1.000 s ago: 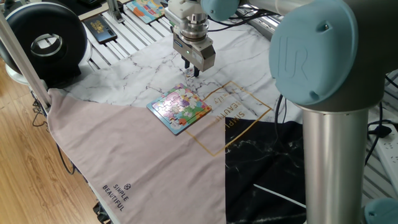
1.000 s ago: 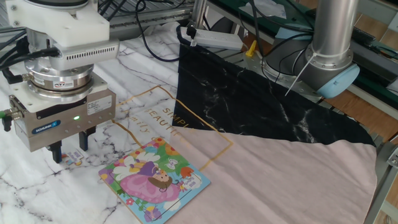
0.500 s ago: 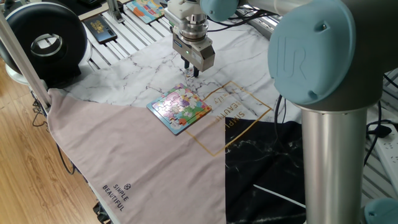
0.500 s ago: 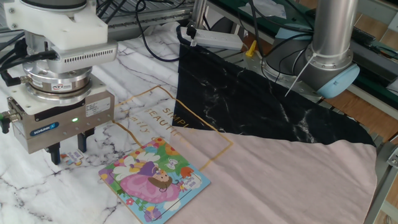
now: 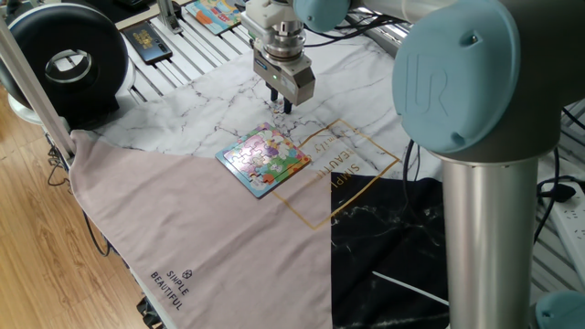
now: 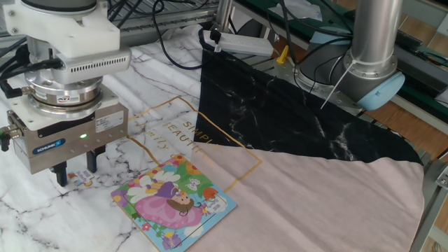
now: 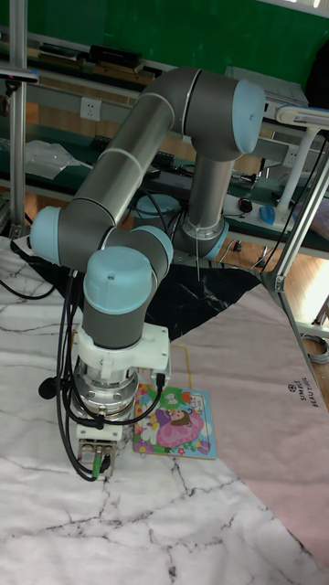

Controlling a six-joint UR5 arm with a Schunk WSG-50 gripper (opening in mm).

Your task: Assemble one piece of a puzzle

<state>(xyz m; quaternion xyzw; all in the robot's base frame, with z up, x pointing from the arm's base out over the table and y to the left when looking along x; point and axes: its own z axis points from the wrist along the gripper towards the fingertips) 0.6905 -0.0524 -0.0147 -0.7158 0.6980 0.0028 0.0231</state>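
The claw [image 6: 73, 173] hangs low over the marble cloth, its fingers narrowly spread around a small loose piece [image 6: 82, 178] lying just beside the puzzle [image 6: 173, 201]. To do this step well, I judge it should close squarely on the piece's edges and lift straight, without twisting it. The puzzle lies flat on the counter [image 5: 228, 91], where marble meets pink cloth. Being square, it has no clear long axis; it sits turned diamond-wise, one corner pointing toward the claw.

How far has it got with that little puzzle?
Most of the puzzle already looks filled in. The gripper is low over a small loose piece lying on the marble cloth beside the board. Whether it is gripped, I cannot tell. Carrying and fitting the piece are left.
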